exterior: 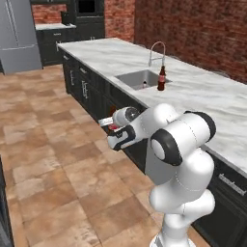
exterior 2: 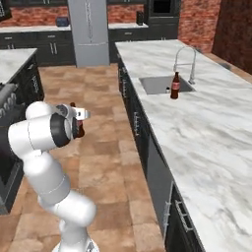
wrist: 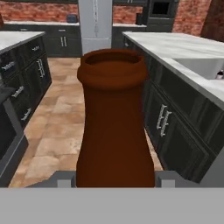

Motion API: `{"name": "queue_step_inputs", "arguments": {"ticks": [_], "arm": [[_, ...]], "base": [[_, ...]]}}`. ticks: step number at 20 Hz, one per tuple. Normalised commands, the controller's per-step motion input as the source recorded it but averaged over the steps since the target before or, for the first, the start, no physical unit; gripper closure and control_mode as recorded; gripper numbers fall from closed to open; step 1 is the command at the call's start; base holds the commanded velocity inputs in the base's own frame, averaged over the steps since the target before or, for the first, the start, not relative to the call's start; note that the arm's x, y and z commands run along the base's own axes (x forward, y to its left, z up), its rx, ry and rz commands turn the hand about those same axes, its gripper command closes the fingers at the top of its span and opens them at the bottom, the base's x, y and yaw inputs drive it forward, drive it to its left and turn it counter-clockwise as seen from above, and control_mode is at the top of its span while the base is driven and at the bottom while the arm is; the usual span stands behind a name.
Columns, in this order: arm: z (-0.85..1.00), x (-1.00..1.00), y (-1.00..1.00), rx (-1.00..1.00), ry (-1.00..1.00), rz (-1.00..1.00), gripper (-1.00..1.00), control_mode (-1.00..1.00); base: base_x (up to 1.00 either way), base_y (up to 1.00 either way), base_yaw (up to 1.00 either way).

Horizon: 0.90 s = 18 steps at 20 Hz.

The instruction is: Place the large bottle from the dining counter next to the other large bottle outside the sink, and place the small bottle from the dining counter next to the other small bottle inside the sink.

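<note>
Gripper (wrist: 114,180) clamped on the neck of a brown bottle (wrist: 114,122), large or small unclear, carried over the floor. Keep upright, carry steadily toward one o'clock, clear the counter (exterior: 207,96) edge, then lower by the sink (exterior: 136,77), beside which stands the other large bottle (exterior: 161,78).

Left, right base views: behind arm, looking forward-down, both sharing sink (exterior: 140,78) counter with tall bottle (exterior: 161,79) (opposite sides). Hand view: very close along held bottle (wrist: 114,122), facing down kitchen aisle.
</note>
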Motion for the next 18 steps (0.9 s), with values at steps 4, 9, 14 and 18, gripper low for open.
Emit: {"name": "queue_step_inputs", "arguments": {"ticks": [4,9,14,18], "arm": [[0.00,0.00,0.00,0.00,0.00,0.00,1.00,1.00],[0.00,0.00,0.00,0.00,0.00,0.00,1.00,1.00],[0.00,0.00,0.00,0.00,0.00,0.00,1.00,1.00],[0.00,0.00,0.00,0.00,0.00,0.00,1.00,1.00]], "base": [[0.72,0.50,-0.36],[0.64,0.60,-0.35],[0.44,0.71,-0.37],[0.22,0.72,-0.42]]}}
